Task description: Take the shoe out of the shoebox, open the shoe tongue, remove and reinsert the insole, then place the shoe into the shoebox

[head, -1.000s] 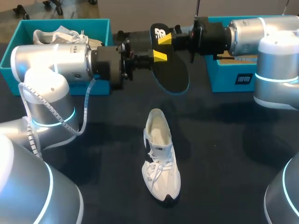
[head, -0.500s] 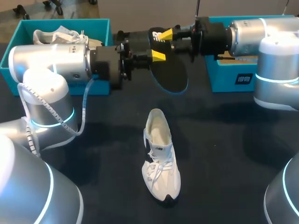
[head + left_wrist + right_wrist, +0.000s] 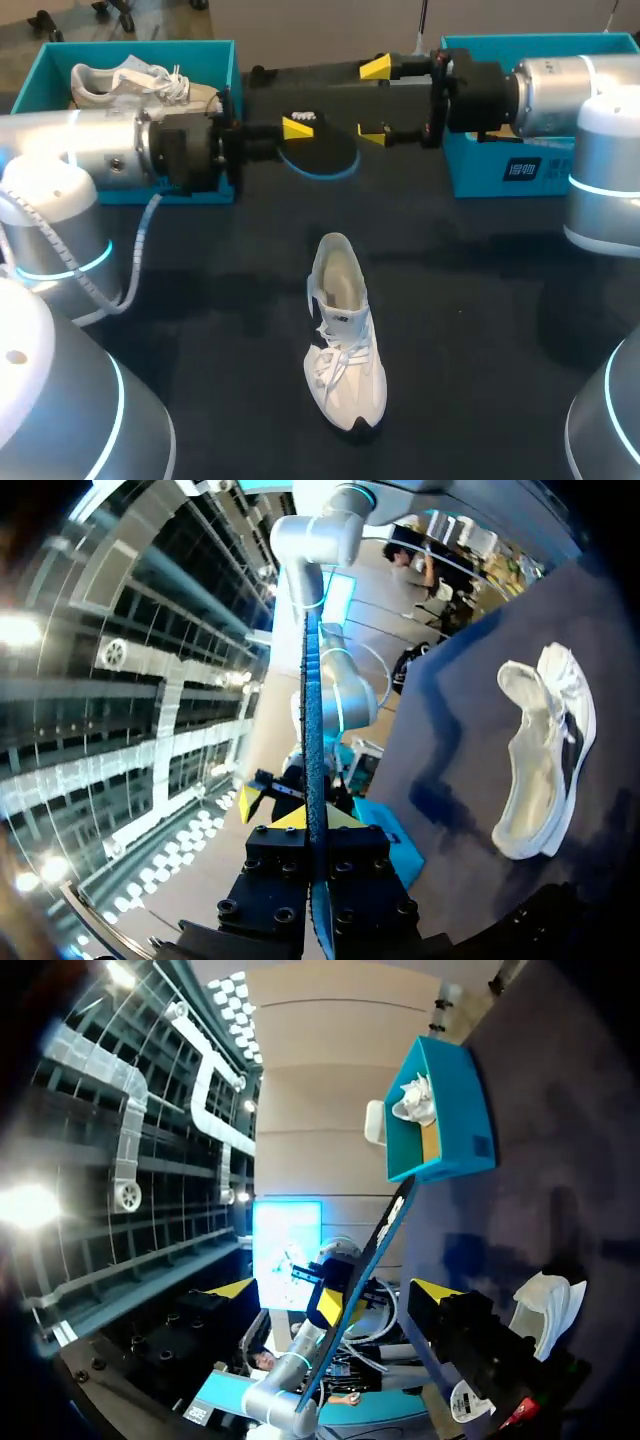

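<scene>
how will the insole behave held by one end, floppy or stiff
Probably fairly stiff: pinched at one end by the left gripper, the insole runs straight in the left wrist view, no droop. Likely light, being so thin. It may flex when pushed into the shoe.

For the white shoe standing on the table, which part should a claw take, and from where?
Probably the heel collar, from above: the shoe stands upright on its sole, mouth open upward, so one finger fits inside the rim, one outside.
</scene>
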`<state>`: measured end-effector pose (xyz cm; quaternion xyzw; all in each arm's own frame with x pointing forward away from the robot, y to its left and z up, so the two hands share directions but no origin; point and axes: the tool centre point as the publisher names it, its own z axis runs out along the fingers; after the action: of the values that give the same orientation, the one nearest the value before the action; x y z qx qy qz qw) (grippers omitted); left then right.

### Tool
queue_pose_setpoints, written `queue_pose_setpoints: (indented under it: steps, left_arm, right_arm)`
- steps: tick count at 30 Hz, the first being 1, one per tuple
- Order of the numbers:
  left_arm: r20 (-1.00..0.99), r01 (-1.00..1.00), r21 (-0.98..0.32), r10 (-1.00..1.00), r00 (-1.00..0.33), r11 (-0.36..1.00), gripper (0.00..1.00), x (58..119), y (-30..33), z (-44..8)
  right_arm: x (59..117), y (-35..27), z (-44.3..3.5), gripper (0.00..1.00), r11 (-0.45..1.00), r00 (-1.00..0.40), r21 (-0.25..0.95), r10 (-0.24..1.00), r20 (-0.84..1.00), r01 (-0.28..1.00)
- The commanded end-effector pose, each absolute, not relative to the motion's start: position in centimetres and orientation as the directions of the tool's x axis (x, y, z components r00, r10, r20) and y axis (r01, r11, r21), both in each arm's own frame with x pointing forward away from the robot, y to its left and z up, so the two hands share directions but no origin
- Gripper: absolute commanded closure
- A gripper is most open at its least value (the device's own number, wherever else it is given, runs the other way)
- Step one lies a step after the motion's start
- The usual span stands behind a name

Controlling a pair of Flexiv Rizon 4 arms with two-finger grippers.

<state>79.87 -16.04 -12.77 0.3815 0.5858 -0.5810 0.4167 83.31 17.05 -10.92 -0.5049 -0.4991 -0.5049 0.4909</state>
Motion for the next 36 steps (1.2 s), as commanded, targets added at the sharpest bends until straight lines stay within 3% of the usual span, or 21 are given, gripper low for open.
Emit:
queue_pose_setpoints:
  steps: [1, 5, 20, 26, 30, 36]
  left_arm:
    - [-0.846, 0.845, -0.533, -0.016, -0.533, 0.042, 1.00, 79.4, -14.9, -12.5]
    - [-0.715, 0.715, -0.699, -0.008, -0.699, 0.013, 1.00, 79.1, -14.4, -12.7]
    - [-0.745, 0.745, -0.665, 0.015, -0.666, 0.045, 1.00, 78.9, -14.3, -12.8]
    - [-0.415, 0.417, -0.908, 0.056, -0.908, 0.032, 1.00, 78.8, -13.7, -12.8]
    - [0.122, -0.127, -0.992, 0.165, -0.979, -0.021, 1.00, 79.7, -13.1, -12.6]
    - [0.095, -0.095, -0.995, 0.148, -0.984, 0.003, 1.00, 79.7, -13.0, -12.5]
  right_arm:
    - [82.3, 16.1, -10.7, 0.00, -0.041, -0.011, 0.012, 0.020, 1.000, 0.999]
    - [81.9, 15.7, -10.8, 0.00, -0.061, -0.013, 0.015, 0.028, 1.000, 0.998]
    - [81.9, 15.7, -10.8, 0.00, -0.061, -0.013, 0.015, 0.028, 1.000, 0.998]
    - [81.9, 15.7, -10.8, 0.00, -0.061, -0.013, 0.015, 0.028, 1.000, 0.998]
    - [81.9, 15.7, -10.8, 0.00, -0.061, -0.013, 0.015, 0.028, 1.000, 0.998]
    - [81.9, 15.7, -10.8, 0.00, -0.061, -0.013, 0.015, 0.028, 1.000, 0.998]
